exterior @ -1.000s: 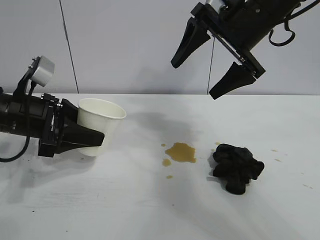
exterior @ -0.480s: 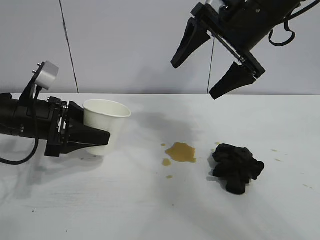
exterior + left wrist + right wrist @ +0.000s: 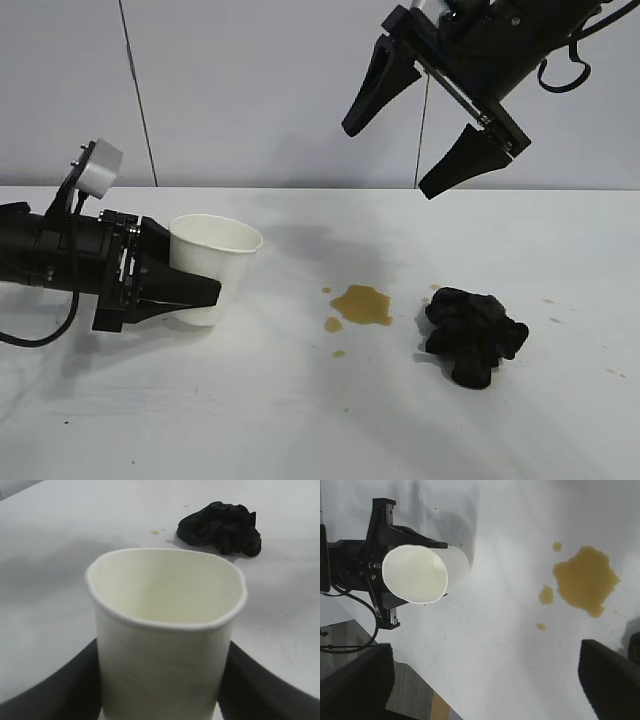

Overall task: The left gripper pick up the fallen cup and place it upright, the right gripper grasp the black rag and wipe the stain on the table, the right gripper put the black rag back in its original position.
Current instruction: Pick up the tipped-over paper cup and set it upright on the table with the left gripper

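The big white table (image 3: 300,420) fills most of the scene. A grey wall (image 3: 250,90) stands at the far side behind it.

The right gripper (image 3: 425,130) hangs high up over the right half of the table, pointing down and to the left. Its two black fingers are spread very wide, and nothing is between them.

The left gripper (image 3: 195,290) reaches in low from the left side. Its black fingers hug the cup (image 3: 212,268) from both sides, one on each side of the cup. The cup is white and stands almost straight up, with its open mouth on top and tipped a little. Its bottom is at the table or just above it; the finger in front hides that spot, so it is hard to be sure. In the left wrist view the cup (image 3: 167,635) looks empty inside.

The black rag (image 3: 472,335) lies in a crumpled heap on the right part of the table, well apart from the cup.

The stain (image 3: 362,304) is a small yellow-brown puddle between the cup and the rag, closer to the rag. A few tiny drops sit just beside it on its left and near sides.
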You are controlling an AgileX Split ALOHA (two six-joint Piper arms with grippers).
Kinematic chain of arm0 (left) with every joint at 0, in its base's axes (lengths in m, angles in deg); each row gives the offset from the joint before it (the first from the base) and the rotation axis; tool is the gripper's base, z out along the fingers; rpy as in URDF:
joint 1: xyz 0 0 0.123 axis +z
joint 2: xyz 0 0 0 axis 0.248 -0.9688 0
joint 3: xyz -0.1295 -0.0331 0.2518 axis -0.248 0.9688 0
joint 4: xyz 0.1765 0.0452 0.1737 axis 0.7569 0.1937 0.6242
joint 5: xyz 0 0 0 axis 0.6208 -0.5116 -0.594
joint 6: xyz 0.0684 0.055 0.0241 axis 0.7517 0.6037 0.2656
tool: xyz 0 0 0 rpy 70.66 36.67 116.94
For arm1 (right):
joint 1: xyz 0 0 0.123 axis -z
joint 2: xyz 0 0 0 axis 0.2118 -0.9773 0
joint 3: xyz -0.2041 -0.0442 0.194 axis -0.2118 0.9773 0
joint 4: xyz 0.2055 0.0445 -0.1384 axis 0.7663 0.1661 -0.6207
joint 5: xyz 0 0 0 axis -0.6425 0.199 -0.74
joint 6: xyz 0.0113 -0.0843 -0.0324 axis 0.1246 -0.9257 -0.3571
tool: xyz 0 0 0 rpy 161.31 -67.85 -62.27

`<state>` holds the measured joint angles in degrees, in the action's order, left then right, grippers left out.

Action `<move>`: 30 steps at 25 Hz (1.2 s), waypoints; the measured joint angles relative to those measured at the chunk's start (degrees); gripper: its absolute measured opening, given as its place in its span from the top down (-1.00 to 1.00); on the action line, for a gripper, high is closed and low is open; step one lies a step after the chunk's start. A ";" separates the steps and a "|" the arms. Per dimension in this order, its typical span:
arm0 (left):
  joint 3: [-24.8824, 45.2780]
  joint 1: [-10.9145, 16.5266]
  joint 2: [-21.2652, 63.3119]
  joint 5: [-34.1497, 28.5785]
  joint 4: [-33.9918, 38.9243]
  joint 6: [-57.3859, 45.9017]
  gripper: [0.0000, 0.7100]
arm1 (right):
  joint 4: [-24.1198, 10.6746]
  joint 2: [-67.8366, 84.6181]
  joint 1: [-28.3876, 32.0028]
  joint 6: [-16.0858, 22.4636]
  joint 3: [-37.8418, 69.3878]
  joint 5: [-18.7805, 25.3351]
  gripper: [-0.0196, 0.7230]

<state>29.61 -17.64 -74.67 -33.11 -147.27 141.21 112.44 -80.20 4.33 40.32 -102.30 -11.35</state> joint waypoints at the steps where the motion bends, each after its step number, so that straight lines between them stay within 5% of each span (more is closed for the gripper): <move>1: -0.07 0.00 0.00 0.00 0.00 0.07 -0.20 | 0.00 0.00 0.00 0.00 0.00 0.00 -0.92; 30: -1.22 0.07 -2.99 -0.20 -0.16 2.87 -0.19 | -0.07 0.00 0.00 0.12 0.00 0.00 -0.92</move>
<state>28.39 -17.58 -77.65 -33.31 -147.43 144.08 112.37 -80.20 4.33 40.44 -102.30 -11.35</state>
